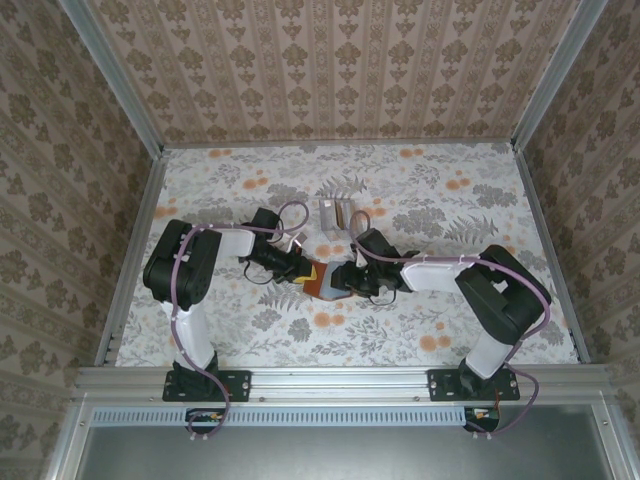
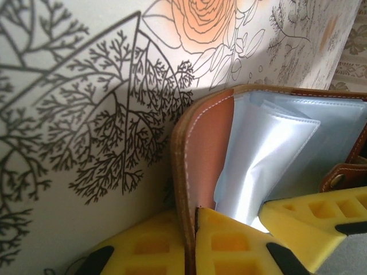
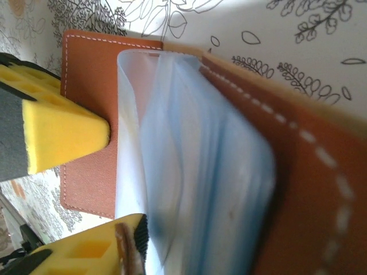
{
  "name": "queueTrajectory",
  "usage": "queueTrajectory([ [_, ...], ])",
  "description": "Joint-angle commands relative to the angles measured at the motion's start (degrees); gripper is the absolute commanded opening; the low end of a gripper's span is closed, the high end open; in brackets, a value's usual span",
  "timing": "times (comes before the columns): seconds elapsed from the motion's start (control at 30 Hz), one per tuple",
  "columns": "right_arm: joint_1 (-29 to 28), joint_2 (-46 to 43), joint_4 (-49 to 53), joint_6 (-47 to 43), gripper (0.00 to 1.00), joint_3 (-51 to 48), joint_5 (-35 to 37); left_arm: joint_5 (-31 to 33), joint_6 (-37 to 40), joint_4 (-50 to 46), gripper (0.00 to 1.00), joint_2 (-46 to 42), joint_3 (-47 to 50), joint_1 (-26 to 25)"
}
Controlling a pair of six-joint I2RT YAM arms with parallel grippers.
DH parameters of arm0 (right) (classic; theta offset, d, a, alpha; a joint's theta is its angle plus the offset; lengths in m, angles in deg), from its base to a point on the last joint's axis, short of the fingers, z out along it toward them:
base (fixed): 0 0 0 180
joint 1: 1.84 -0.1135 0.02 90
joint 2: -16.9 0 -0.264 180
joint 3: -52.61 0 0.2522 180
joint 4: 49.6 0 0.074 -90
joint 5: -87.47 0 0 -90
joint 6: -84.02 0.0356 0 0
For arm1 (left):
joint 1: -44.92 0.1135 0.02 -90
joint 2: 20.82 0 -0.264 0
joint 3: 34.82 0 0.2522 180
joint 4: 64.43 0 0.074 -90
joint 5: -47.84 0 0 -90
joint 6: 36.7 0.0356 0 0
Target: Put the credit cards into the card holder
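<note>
Risking card holder (image 1: 322, 281) flopping shut or slipping: left fingers (image 2: 229, 246) clamped on just the leather cover edge, right fingers (image 3: 63, 132) spread apart around the clear sleeves, not pinching. Holding it open at mid table (image 1: 450, 300), both arms bent inward, wrists low. Credit cards (image 1: 335, 212) stacked just behind, not loaded.

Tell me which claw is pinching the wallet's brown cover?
The left claw: its yellow fingers squeeze the card holder's brown cover edge. The right claw's fingers stand wide apart.
</note>
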Motion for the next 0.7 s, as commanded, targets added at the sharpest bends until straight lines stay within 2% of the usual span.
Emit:
queueTrajectory([
  [0.0, -0.4, 1.3, 1.6, -1.8, 0.52, 2.0, -1.2, -0.4, 0.5, -1.1, 0.12, 1.2, 0.2, 0.0],
  [0.2, -0.6, 2.8, 3.0, -2.2, 0.54, 4.0, -1.4, -0.6, 1.1, -1.5, 0.16, 1.2, -0.2, 0.0],
  [0.4, -0.8, 4.3, 4.1, -2.6, 0.59, 5.6, -1.7, -2.0, 1.4, -1.5, 0.35, -0.4, -0.1, 0.5],
  [0.67, -1.2, 5.9, 5.9, -3.5, 0.65, 7.9, -1.7, -3.2, 1.6, -1.4, 0.48, -0.9, -0.1, 0.9],
])
